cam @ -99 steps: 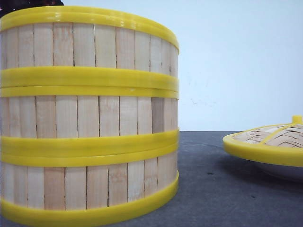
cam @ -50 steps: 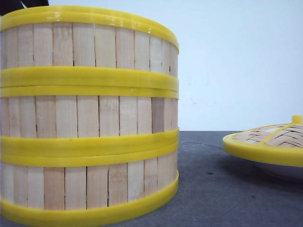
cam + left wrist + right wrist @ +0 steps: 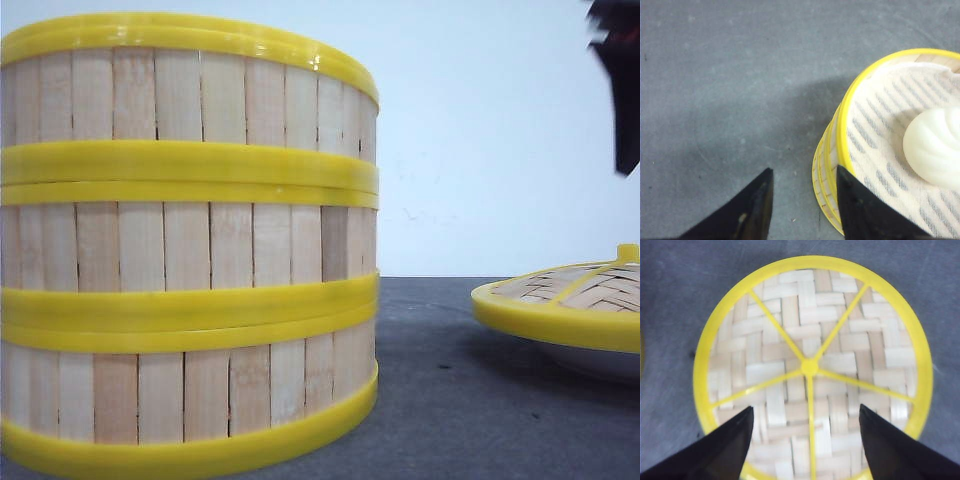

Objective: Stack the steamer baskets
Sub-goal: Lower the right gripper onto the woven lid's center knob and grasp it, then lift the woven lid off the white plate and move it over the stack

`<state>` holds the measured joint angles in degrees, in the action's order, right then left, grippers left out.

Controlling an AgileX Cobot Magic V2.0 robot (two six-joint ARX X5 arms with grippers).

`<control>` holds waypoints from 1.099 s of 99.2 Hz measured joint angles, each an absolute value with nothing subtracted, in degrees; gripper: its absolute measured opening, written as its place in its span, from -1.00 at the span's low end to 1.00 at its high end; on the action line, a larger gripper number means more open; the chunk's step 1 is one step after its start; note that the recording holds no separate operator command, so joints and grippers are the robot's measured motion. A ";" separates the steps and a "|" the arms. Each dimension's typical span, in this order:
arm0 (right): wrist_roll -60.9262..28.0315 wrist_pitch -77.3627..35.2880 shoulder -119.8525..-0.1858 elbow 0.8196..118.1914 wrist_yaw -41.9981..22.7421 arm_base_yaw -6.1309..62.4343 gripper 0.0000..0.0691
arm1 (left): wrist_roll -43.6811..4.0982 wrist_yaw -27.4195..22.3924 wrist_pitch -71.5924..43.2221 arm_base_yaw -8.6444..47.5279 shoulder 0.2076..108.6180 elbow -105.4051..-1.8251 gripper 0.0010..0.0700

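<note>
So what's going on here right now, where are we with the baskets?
The three steamer baskets already stand in one stack on the table, with a white bun lying in the top one. Neither arm holds anything. The left gripper hangs open just outside the stack's rim. The right gripper hovers open above the woven lid, which rests on a white plate to the right of the stack. The stacking looks done; the lid is not yet picked up.

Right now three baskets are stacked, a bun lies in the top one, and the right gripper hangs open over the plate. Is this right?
Not quite. The right wrist view shows the right gripper open over the woven lid, not the plate. The three baskets are stacked, and the bun lies in the top one.
</note>
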<state>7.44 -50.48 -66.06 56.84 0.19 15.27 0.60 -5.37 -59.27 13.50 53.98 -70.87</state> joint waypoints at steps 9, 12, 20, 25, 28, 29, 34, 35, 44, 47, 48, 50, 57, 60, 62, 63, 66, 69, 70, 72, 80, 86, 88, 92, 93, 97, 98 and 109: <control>7.22 -48.66 -68.88 56.84 0.19 15.27 0.17 | 0.60 -5.32 -60.01 13.39 53.98 -70.87 -0.37; 7.18 -48.31 -69.80 56.84 0.19 15.27 0.17 | 0.60 -5.32 -60.12 13.39 53.98 -70.87 -0.37; 6.79 -47.66 -72.40 56.84 0.19 15.27 0.16 | 0.60 -5.32 -60.12 13.37 53.98 -70.87 -0.37; 6.59 -47.29 -73.89 56.84 0.16 15.27 0.16 | 0.60 -5.32 -60.12 13.37 53.98 -70.87 -0.37; 6.39 -47.13 -74.70 56.84 0.16 15.27 0.16 | 0.60 -5.32 -60.12 13.37 53.98 -70.87 -0.37; 6.39 -47.07 -74.94 56.84 0.16 15.27 0.16 | 0.60 -5.32 -60.12 13.37 53.98 -70.87 -0.37; 6.35 -46.74 -76.05 56.84 0.14 15.27 0.14 | 0.60 -5.32 -60.12 13.37 53.98 -70.87 -0.37; 6.35 -46.63 -76.27 56.84 0.14 15.27 0.13 | 0.60 -5.32 -60.12 13.37 53.98 -70.87 -0.37; 6.24 -45.80 -77.65 56.84 0.14 15.27 -0.02 | 0.60 -5.32 -60.12 13.37 53.98 -70.87 -0.37; 6.24 -45.71 -77.89 56.84 0.14 15.27 -0.07 | 0.60 -5.32 -60.10 13.37 53.98 -70.87 -0.37; 6.24 -45.69 -77.97 56.84 0.14 15.27 -0.09 | 0.60 -5.32 -60.12 13.37 53.98 -70.87 -0.37; 6.24 -45.63 -78.11 56.84 0.14 15.27 -0.12 | 0.60 -5.32 -60.12 13.37 53.98 -70.87 -0.37; 6.22 -45.52 -78.26 56.84 0.12 15.27 -0.20 | 0.60 -5.32 -60.10 13.37 53.98 -70.87 -0.37; 6.22 -45.43 -78.26 56.84 0.10 15.27 -0.22 | 0.60 -5.32 -60.12 13.37 53.98 -70.87 -0.37; 6.22 -45.36 -78.26 56.84 0.10 15.27 -0.24 | 0.60 -5.32 -60.12 13.37 53.98 -70.87 -0.37; 6.22 -45.32 -78.26 56.84 0.10 15.27 -0.25 | 0.60 -5.32 -60.12 13.37 53.98 -70.87 -0.37; 6.22 -45.28 -78.26 56.84 0.10 15.27 -0.28 | 0.60 -5.32 -60.12 13.37 53.98 -70.87 -0.37; 6.22 -45.32 -78.26 56.84 0.10 15.27 -0.32 | 0.60 -5.32 -60.12 13.37 53.98 -70.87 -0.37; 6.22 -45.32 -78.26 56.84 0.10 15.27 -0.34 | 0.60 -5.32 -60.10 13.37 53.98 -70.87 -0.37; 6.22 -45.32 -78.26 56.84 0.05 15.27 -0.38 | 0.60 -5.32 -60.10 13.37 53.98 -70.87 -0.37; 6.22 -45.28 -78.26 56.84 -0.01 15.27 -0.51 | 0.60 -5.32 -60.12 13.37 53.98 -70.87 -0.37; 6.22 -45.23 -78.26 56.84 -0.01 15.27 -0.55 | 0.60 -5.32 -60.10 13.37 53.98 -70.87 -0.37; 6.22 -45.21 -78.26 56.84 -0.01 15.27 -0.56 | 0.60 -5.32 -60.10 13.37 53.98 -70.87 -0.37; 6.22 -45.17 -78.26 56.84 -0.03 15.27 -0.58 | 0.60 -5.32 -60.12 13.37 53.98 -70.87 -0.37; 6.22 -45.17 -78.26 56.84 -0.03 15.27 -0.58 | 0.60 -5.32 -60.12 13.37 53.98 -70.87 -0.37; 6.22 -45.17 -78.26 56.84 -0.03 15.27 -0.60 | 0.60 -5.32 -60.12 13.37 53.98 -70.87 -0.37; 6.22 -45.17 -78.26 56.84 -0.03 15.27 -0.61 | 0.60 -5.32 -60.10 13.37 53.98 -70.87 -0.37; 6.22 -45.17 -78.52 56.84 -0.14 15.27 -0.68 | 0.60 -5.32 -60.10 13.37 53.98 -70.87 -0.37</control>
